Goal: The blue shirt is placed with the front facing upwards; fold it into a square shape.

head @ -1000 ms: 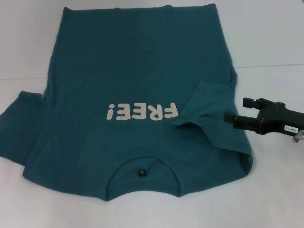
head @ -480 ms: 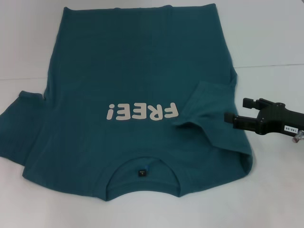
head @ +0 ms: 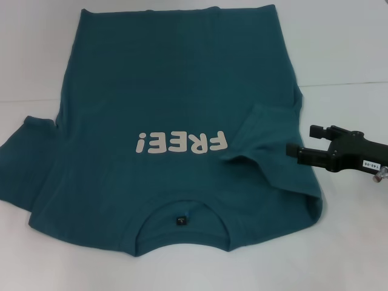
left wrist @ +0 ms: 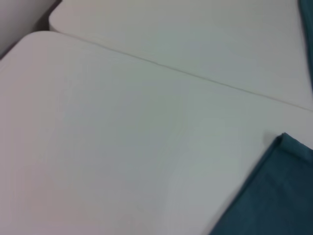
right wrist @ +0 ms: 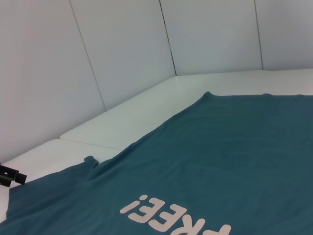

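The blue shirt (head: 176, 91) lies front up on the white table (head: 351, 48), its collar and dark neck label (head: 180, 220) toward me and the white "FREE!" lettering (head: 182, 143) across the chest. One sleeve (head: 267, 139) is folded in over the body; the other sleeve (head: 30, 157) lies spread out flat. My right gripper (head: 301, 142) hovers open at the shirt's edge beside the folded sleeve, nothing between its fingers. A small black tip (right wrist: 10, 177), likely my left gripper, shows beyond the spread sleeve in the right wrist view. The left wrist view catches a shirt corner (left wrist: 274, 196).
A seam (head: 345, 85) runs across the table top where two white tables meet. White wall panels (right wrist: 122, 49) stand behind the table's far edge. Bare table surface lies on both sides of the shirt.
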### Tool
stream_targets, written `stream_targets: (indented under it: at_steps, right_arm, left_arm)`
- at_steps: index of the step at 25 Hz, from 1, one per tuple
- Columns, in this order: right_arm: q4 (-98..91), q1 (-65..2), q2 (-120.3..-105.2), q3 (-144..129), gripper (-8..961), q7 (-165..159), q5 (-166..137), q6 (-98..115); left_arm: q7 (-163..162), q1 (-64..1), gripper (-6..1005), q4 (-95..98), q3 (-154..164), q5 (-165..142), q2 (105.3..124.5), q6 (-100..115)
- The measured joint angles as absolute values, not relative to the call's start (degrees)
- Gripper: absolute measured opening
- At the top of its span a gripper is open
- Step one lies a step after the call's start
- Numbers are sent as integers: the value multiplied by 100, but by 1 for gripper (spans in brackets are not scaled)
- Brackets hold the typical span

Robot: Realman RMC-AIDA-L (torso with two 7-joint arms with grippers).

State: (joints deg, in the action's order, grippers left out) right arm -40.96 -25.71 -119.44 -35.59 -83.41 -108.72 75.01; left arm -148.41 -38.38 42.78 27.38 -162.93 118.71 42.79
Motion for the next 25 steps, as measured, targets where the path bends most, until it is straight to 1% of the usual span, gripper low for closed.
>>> stream_targets:
  at_steps: [25]
  right_arm:
    - [-4086,-2552,-11944,-3559,946,-8342,-10872,7488]
  left_arm:
    - [-14827,-3832,738,4130,2760,-16316,11874,4130]
